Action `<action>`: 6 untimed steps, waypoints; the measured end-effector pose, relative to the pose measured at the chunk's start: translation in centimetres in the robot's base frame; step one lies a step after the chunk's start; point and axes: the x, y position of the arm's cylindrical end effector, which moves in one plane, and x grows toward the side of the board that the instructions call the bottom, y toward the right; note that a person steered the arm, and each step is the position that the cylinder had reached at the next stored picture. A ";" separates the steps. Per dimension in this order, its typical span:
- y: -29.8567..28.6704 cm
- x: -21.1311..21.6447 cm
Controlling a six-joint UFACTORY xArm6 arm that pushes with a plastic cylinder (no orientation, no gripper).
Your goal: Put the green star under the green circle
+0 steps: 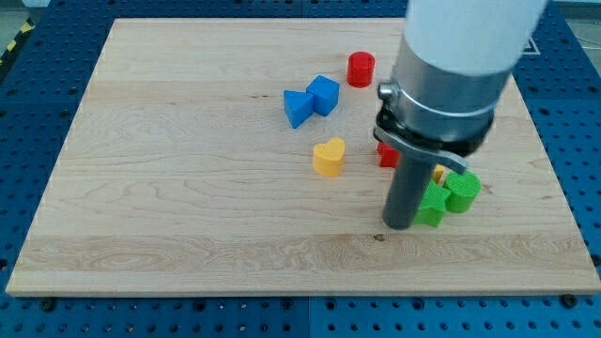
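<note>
The green star [432, 208] lies on the wooden board [188, 188] at the view's lower right, partly hidden by my rod. The green circle [462, 190] stands right beside it, up and to the view's right, touching it. My tip [400, 225] rests on the board against the star's left side. The arm's wide grey body covers the area above these blocks.
A yellow heart [329, 157] lies near the middle. Two blue blocks [311, 100] sit together above it. A red cylinder [361, 69] stands near the top. A red block [386, 154] and a yellow block [439, 174] peek out from behind the arm.
</note>
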 end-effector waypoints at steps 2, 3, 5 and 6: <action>-4.2 -0.5; -4.5 -3.5; 0.9 -3.2; 3.9 -1.6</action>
